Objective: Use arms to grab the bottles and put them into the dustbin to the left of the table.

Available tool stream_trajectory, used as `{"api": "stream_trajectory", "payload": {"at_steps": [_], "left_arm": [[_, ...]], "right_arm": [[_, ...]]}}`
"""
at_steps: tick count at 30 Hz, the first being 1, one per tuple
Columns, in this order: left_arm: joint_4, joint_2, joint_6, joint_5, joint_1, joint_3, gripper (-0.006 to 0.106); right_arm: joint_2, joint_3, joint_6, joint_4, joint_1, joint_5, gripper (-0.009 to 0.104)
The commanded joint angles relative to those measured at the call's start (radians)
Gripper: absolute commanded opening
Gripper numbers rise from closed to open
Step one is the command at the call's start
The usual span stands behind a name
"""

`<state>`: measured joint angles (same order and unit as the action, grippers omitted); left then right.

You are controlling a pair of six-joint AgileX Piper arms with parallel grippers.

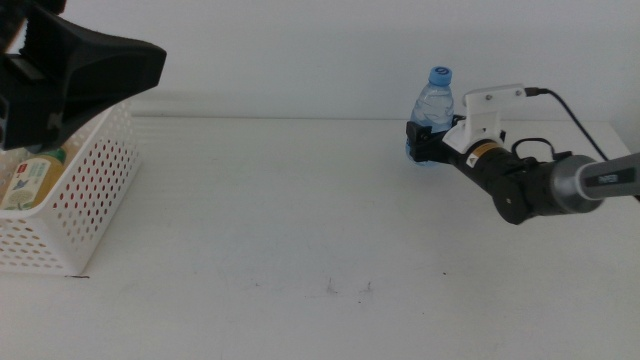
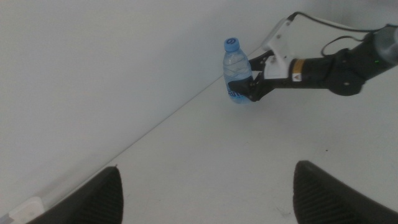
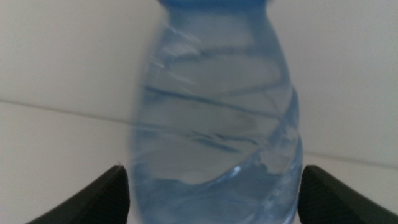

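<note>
The right arm (image 1: 545,187) is a dark grey, rounded tube with a lighter silver-grey sleeve further back carrying small dark lettering too small to read. Near the wrist sits a narrow orange-yellow band. A white, angular housing (image 1: 488,108) rides on top, and a thin black cable (image 1: 575,118) loops from it back along the arm. Its gripper (image 1: 424,140) is black and wedge-shaped. The left gripper (image 1: 75,70) is a broad, matt black wedge, seen large and blurred.

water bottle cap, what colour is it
Blue. The water bottle cap shows best in the middle view, with the right pincer at the bottle's body, well below it.
</note>
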<state>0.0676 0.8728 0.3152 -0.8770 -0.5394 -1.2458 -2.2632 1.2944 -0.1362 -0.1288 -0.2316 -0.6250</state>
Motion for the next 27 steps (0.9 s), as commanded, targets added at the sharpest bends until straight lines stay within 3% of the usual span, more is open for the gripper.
{"api": "stream_trajectory", "payload": {"at_steps": [1,5,10,12,14,15,19,24,27], "left_arm": [[0.000,-0.001,-0.007,0.007,0.001,-0.005,0.094],[0.000,-0.001,-0.007,0.007,0.001,-0.005,0.094],[0.000,-0.001,-0.007,0.007,0.001,-0.005,0.094],[0.000,-0.001,-0.007,0.014,0.001,-0.005,0.094],[0.000,-0.001,-0.007,0.014,0.001,-0.005,0.094],[0.000,-0.001,-0.007,0.014,0.001,-0.005,0.094],[0.000,-0.001,-0.007,0.022,0.001,-0.005,0.094],[0.000,-0.001,-0.007,0.043,0.001,-0.005,0.094],[0.000,-0.001,-0.007,0.046,0.001,-0.005,0.094]], "right_arm": [[-0.034,0.063,0.005,0.028,-0.007,0.054,0.088],[-0.059,0.118,0.032,0.039,-0.011,0.050,0.085],[-0.059,0.158,0.034,0.081,-0.011,0.054,0.070],[-0.059,0.163,0.036,0.081,-0.011,0.061,0.050],[-0.056,0.163,0.034,0.069,-0.011,0.077,0.008],[-0.050,0.163,0.012,0.067,-0.013,0.104,-0.001],[0.037,0.117,-0.038,0.059,-0.030,0.249,-0.001],[0.245,-0.151,-0.023,0.038,-0.077,0.033,-0.002],[0.308,-0.184,0.015,0.007,-0.159,0.055,-0.002]]}}
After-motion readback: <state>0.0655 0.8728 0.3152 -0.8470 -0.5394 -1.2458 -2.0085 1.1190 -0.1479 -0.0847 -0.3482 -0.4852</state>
